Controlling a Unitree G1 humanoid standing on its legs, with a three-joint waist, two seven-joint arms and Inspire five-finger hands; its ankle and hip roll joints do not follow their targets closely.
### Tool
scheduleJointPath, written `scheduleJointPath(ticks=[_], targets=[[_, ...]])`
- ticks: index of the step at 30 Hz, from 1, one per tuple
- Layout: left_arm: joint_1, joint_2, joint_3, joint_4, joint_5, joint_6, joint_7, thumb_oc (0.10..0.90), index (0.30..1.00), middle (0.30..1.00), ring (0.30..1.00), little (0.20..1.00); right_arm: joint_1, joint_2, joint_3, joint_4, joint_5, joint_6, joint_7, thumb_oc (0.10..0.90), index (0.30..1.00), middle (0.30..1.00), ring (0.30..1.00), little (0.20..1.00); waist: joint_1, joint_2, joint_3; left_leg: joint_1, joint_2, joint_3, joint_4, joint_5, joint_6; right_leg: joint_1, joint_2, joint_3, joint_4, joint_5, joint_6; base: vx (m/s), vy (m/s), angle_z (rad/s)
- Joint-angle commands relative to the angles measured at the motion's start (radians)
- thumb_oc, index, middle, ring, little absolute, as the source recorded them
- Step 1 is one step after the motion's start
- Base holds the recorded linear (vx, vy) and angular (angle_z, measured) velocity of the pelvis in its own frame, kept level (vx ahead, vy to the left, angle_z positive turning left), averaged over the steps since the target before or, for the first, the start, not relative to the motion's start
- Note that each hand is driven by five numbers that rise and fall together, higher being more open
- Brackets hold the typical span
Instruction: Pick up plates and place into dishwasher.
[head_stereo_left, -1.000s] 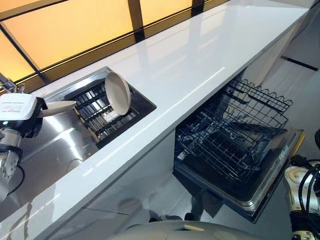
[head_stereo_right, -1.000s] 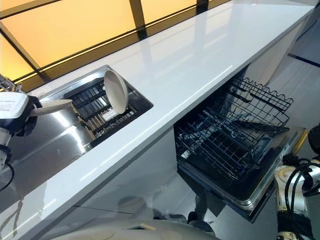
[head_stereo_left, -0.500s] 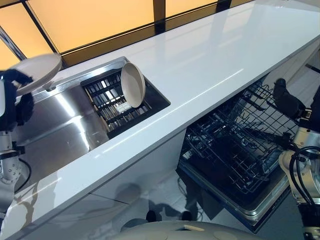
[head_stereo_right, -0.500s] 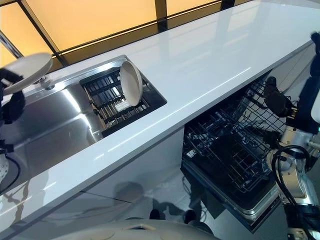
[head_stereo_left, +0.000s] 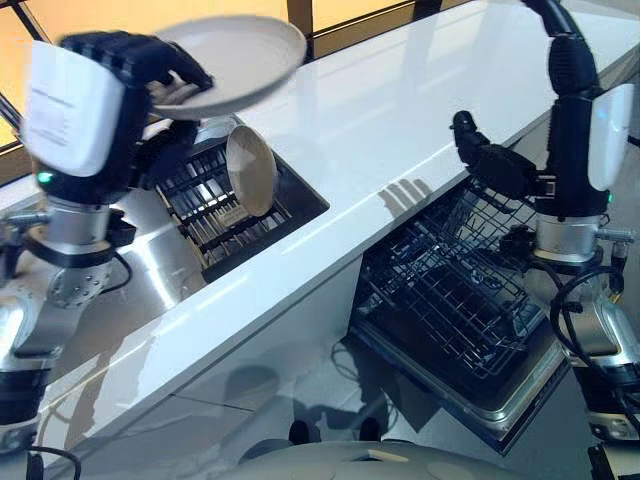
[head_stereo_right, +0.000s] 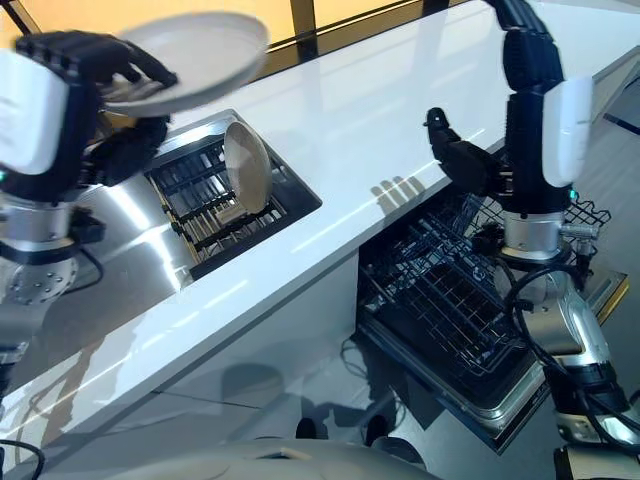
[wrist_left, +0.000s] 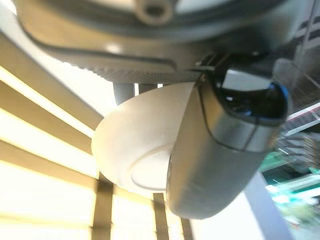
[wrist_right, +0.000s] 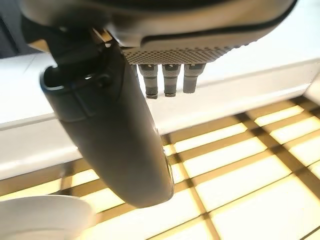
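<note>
My left hand (head_stereo_left: 140, 72) is shut on the rim of a cream plate (head_stereo_left: 232, 52), held roughly level high above the sink rack. In the left wrist view the thumb (wrist_left: 220, 150) lies across the plate's underside (wrist_left: 130, 150). A second cream plate (head_stereo_left: 250, 170) stands upright in the black sink rack (head_stereo_left: 205, 205). My right hand (head_stereo_right: 465, 160) hovers open over the counter's front edge, above the dishwasher's pulled-out wire rack (head_stereo_left: 450, 290). Its fingers (wrist_right: 165, 80) are straight and hold nothing.
A long white counter (head_stereo_left: 400, 110) runs along yellow-lit windows. The steel sink (head_stereo_left: 150, 280) lies left of the rack. The dishwasher door (head_stereo_left: 500, 400) hangs open below the counter, jutting out towards the floor, with a lower wire basket on it.
My left hand has lifted the plate from beside the sink up and rightwards over the rack. My right arm has risen from the dishwasher to above the counter edge. The camera has shifted.
</note>
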Motion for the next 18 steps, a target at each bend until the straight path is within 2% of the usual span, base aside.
scheduleJointPath(ticks=[1, 9, 14, 18], targets=[[-0.175, 0.061, -0.009, -0.002, -0.107, 0.011, 0.003, 0.1, 0.3, 0.3, 0.3, 0.2, -0.165, -0.078, 0.005, -0.109, 0.064, -0.036, 0.034, 0.8, 0.9, 0.9, 0.9, 0.9, -0.008, 0.008, -0.082, 0.014, -0.054, 0.023, 0.006, -0.101, 0.01, 0.001, 0.052, -0.02, 0.16, -0.17, 0.043, 0.0, 0.0, 0.0], [-0.249, 0.055, -0.087, 0.003, -0.135, 0.004, -0.071, 0.1, 0.3, 0.3, 0.3, 0.2, -0.247, -0.1, 0.061, -0.129, 0.11, -0.025, 0.15, 0.8, 0.9, 0.9, 0.9, 0.9, -0.01, 0.0, -0.087, 0.013, -0.062, 0.041, 0.035, -0.119, 0.016, 0.001, 0.052, -0.01, 0.147, -0.167, 0.044, 0.0, 0.002, -0.01], [-0.279, 0.062, -0.124, -0.004, -0.127, 0.007, -0.082, 0.1, 0.3, 0.3, 0.3, 0.2, -0.29, -0.122, 0.108, -0.137, 0.154, 0.01, 0.279, 0.8, 0.9, 0.9, 0.9, 0.9, -0.011, -0.005, -0.089, 0.01, -0.063, 0.05, 0.047, -0.125, 0.018, 0.003, 0.054, -0.006, 0.138, -0.161, 0.043, 0.01, 0.005, -0.08], [-0.305, 0.078, -0.144, -0.005, -0.131, 0.008, -0.082, 0.1, 0.3, 0.3, 0.3, 0.2, -0.298, -0.151, 0.128, -0.147, 0.198, 0.037, 0.385, 0.8, 0.9, 0.9, 0.9, 0.9, -0.015, -0.006, -0.092, 0.011, -0.057, 0.047, 0.024, -0.108, 0.016, -0.004, 0.054, -0.007, 0.157, -0.167, 0.045, 0.0, 0.0, -0.01]])
